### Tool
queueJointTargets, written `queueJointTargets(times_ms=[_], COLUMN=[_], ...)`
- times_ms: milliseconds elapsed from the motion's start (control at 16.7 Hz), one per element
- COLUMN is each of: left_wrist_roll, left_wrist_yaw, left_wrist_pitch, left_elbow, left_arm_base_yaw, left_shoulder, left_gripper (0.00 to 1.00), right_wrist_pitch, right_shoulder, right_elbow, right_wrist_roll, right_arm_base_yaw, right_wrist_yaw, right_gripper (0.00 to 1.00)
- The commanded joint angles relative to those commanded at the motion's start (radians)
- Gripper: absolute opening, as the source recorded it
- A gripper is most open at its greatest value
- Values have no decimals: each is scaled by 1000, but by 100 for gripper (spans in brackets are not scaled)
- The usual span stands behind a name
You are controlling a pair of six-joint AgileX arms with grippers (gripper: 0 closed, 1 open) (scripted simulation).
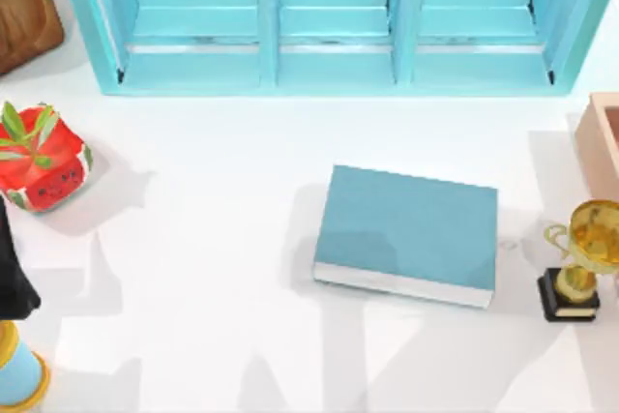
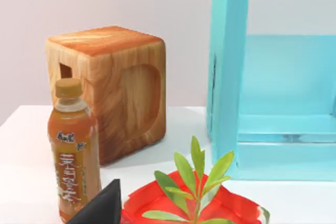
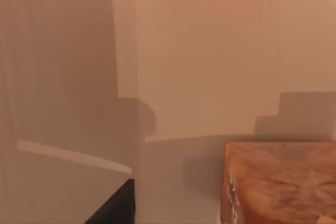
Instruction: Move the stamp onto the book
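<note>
Stamp: place uncertain; a wood-grained block (image 3: 278, 182) close in the right wrist view may be it. Probably light, rigid and small; grip the body sides below the knob. Destination: book (image 1: 406, 229), mid-table. Left arm (image 1: 12, 278) parked at the table's left edge. Claw states: cannot tell.

A rendered tabletop test scene rather than a lived-in room: a plain white table (image 1: 222, 239) before a blank wall carries unrelated props, among them a light-blue open shelf unit (image 1: 334, 21), a gold trophy on a black base (image 1: 580, 263), a red watermelon-patterned plant pot (image 1: 44, 157) and an orange drink bottle (image 2: 72, 150).
</note>
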Motion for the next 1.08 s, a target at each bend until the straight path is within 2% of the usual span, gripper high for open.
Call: queueJointTargets(times_ms=[600, 1080], left_wrist_roll=[0, 0], left_wrist_yaw=[0, 0], left_wrist_pitch=[0, 0], left_elbow=[0, 0], left_arm_base_yaw=[0, 0], left_shoulder=[0, 0], left_gripper=[100, 100], right_wrist_pitch=[0, 0], right_shoulder=[0, 0], right_elbow=[0, 0], right_wrist_roll=[0, 0], right_arm_base_yaw=[0, 0], right_wrist_yaw=[0, 0], right_gripper=[2, 0])
